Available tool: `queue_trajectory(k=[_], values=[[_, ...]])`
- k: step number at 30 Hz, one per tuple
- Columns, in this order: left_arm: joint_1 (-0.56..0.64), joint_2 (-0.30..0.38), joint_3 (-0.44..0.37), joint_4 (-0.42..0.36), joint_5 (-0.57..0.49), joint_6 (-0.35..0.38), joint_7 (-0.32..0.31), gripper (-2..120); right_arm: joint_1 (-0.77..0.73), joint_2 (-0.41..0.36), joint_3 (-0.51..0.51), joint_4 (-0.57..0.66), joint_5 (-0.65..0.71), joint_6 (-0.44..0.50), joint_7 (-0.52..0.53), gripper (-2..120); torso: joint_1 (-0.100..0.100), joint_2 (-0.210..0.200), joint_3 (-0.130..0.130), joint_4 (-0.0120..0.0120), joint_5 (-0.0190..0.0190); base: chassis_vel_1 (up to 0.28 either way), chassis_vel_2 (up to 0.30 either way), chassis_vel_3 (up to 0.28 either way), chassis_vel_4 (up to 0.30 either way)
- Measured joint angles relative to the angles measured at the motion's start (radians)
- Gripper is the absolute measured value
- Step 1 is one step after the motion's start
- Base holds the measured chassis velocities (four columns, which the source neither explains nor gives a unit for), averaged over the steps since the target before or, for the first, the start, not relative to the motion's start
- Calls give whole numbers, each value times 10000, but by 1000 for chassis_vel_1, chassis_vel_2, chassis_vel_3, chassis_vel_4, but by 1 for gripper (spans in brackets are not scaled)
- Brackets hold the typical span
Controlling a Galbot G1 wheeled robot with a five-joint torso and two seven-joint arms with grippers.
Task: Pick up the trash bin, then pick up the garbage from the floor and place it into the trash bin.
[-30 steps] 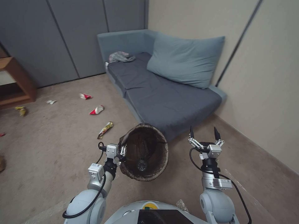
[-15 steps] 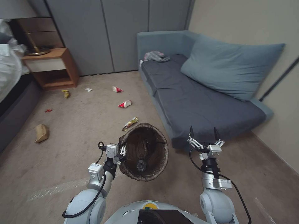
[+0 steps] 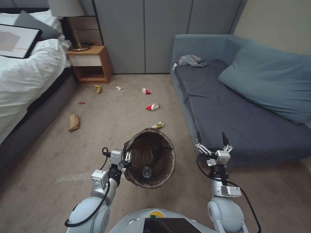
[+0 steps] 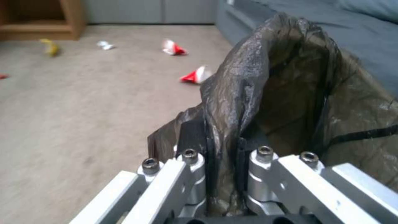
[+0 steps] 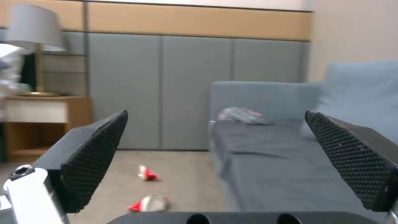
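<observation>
The trash bin (image 3: 162, 147), lined with a dark brown bag, hangs tilted in front of my body with a small clear bottle (image 3: 147, 170) lying inside. My left gripper (image 3: 127, 157) is shut on its rim; the left wrist view shows the left gripper (image 4: 222, 138) pinching the trash bin's bag edge (image 4: 244, 84). My right gripper (image 3: 211, 139) is open and holds nothing, beside the sofa front. Garbage lies on the carpet ahead: two red-and-white cups (image 3: 152, 106) (image 3: 146, 91), a gold wrapper (image 3: 158, 125) just past the bin, a yellow wrapper (image 3: 97, 88), a white scrap (image 3: 119, 88) and a tan paper bag (image 3: 74, 122).
A bed (image 3: 29, 77) runs along the left, with a wooden nightstand (image 3: 91, 64) and a lamp (image 3: 69, 9) beyond it. A grey-blue sofa (image 3: 226, 110) with a pillow (image 3: 272, 81) and a grey plastic bag (image 3: 191, 60) lines the right. Open carpet lies between them.
The camera has swung left: the sofa has slid to the right of the picture and the bed and nightstand have come in. Both arms and the bin keep their pose.
</observation>
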State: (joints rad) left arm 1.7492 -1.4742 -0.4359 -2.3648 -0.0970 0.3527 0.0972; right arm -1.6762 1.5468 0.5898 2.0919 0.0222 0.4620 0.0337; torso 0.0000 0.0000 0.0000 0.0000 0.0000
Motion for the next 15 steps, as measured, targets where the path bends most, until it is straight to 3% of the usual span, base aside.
queue_trajectory(k=[15], values=[[-42,-24,-16,152,44,-111,4,7,-21,-27,12,-26,6,98,-39,100,0,0,0,-1,0,123,122,122,121]])
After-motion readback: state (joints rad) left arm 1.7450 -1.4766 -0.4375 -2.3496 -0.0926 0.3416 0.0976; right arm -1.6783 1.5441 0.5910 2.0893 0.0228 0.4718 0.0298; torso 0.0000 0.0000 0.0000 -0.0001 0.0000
